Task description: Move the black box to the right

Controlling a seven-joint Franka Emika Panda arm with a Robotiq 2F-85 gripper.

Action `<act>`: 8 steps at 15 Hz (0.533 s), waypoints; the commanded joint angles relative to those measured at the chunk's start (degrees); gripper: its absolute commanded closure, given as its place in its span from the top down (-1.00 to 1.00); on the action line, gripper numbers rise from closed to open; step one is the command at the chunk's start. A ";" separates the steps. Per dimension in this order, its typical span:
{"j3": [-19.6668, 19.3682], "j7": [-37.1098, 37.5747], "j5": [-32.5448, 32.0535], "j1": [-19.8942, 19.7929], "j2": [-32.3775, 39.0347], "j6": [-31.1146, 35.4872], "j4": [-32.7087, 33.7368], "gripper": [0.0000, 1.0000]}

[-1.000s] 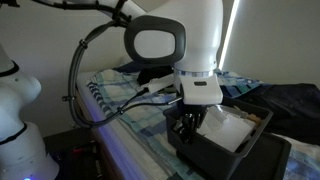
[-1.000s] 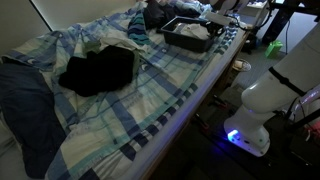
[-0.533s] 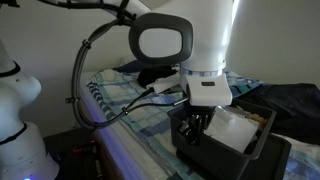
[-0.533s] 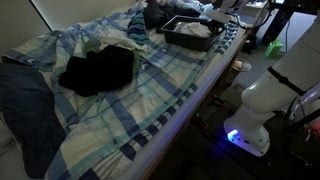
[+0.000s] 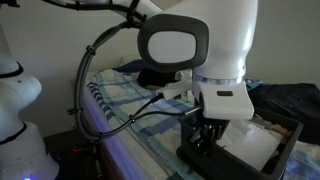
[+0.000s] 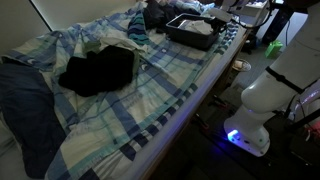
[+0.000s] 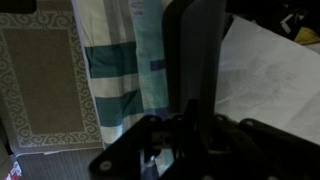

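Black cloth bundle (image 6: 97,70) lies untouched at the left of the plaid-covered bed (image 6: 150,100). Farther right, the gripper (image 5: 206,142) is clamped on the near wall of the black box (image 5: 228,166). The box has slid rightward over the last second, whitish inside showing. The move looks well underway.
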 commanded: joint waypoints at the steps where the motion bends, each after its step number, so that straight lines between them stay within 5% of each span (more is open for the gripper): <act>1: -0.31 -1.35 0.84 -0.24 1.69 0.25 2.38 -0.96; 8: -0.08 -8.61 -0.55 0.15 2.30 3.72 0.91 -0.97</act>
